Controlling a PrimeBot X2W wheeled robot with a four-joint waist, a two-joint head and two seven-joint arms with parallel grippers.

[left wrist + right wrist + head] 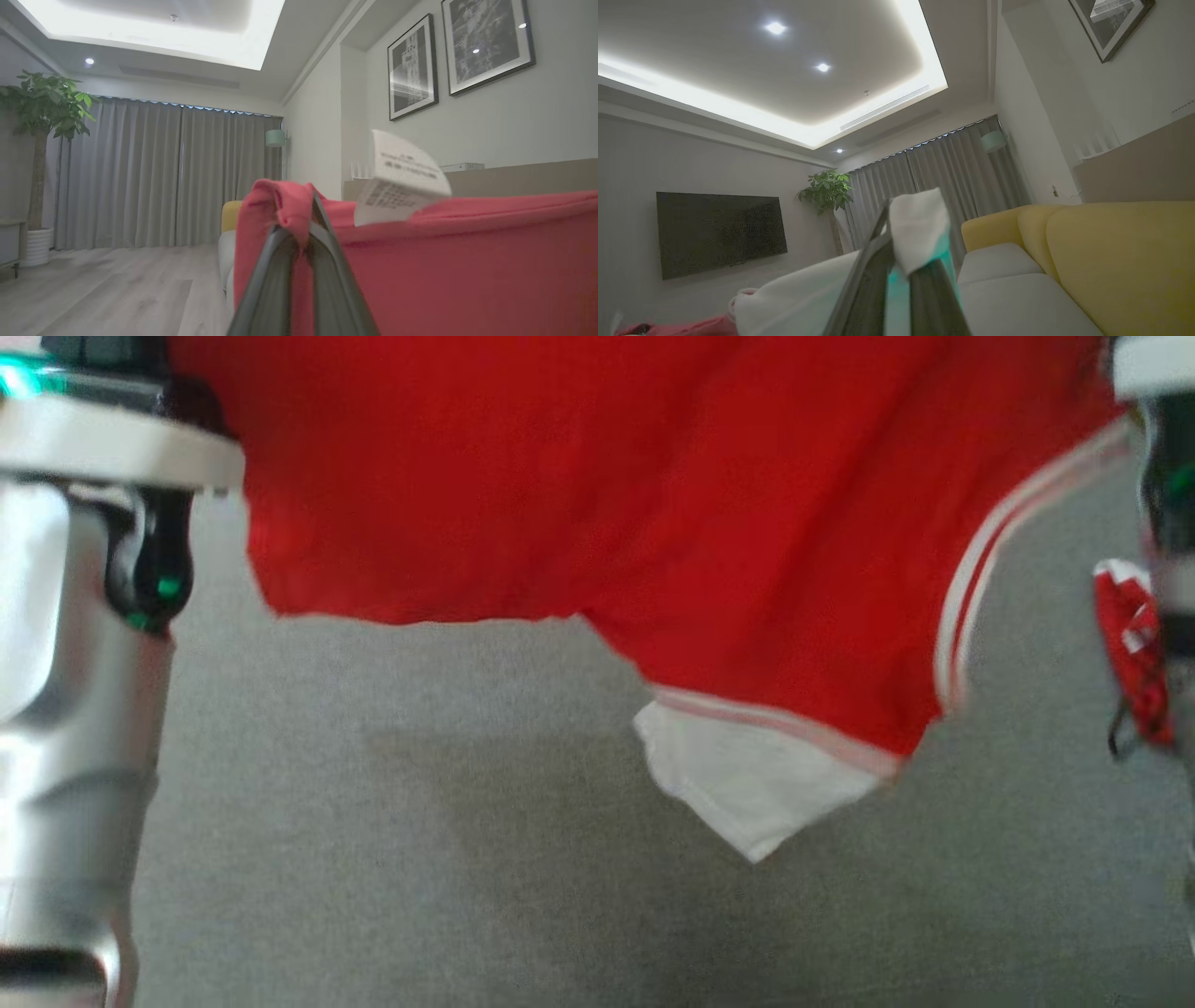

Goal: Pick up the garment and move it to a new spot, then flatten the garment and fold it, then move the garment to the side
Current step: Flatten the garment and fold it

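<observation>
The red garment [709, 523] hangs in the air, stretched between the two arms above a grey surface [373, 859], with a white-trimmed corner [747, 784] drooping lowest. In the left wrist view the left gripper [299, 219] has its jaws clamped on a bunched red edge, just beside a white printed label [397, 182]. In the right wrist view the right gripper [908, 247] has its jaws clamped on a fold of white cloth.

This looks like the carry to a new spot, with the flattening to come. The next move probably calls for lowering both arms evenly while holding the cloth taut, so the hanging corner lands first without folding under.

The head view is blurred. The garment's upper part is cut off at the top edge, so its overall shape is hard to judge. I cannot tell whether the grey surface is a worktop, a floor or the seat of the sofa [1111, 252].
</observation>
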